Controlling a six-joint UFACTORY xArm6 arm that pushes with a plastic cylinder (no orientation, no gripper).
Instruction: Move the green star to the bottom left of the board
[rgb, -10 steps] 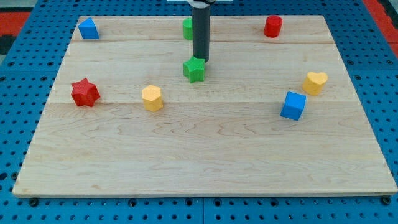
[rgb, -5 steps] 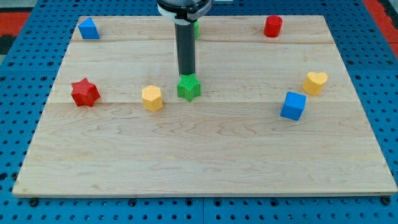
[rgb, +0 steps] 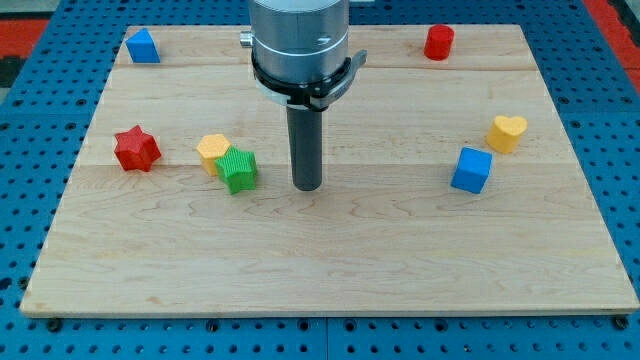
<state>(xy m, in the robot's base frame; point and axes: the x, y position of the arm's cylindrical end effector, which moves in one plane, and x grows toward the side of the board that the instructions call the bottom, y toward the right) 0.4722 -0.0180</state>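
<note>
The green star (rgb: 238, 169) lies left of the board's middle, touching the yellow block (rgb: 212, 151) at its upper left. My tip (rgb: 307, 186) rests on the board a short way to the right of the green star, with a gap between them. The rod rises from the tip to the arm's grey body at the view's top.
A red star (rgb: 136, 148) lies at the left. A blue block (rgb: 143, 46) sits at the top left, a red cylinder (rgb: 438, 42) at the top right. A yellow heart (rgb: 507, 132) and a blue cube (rgb: 471, 170) lie at the right.
The green star slid down and to the left and struck the yellow block, which shifted left. My tip moved toward the view's bottom and now stands right of the star. The arm's body now hides the green block at the top.
</note>
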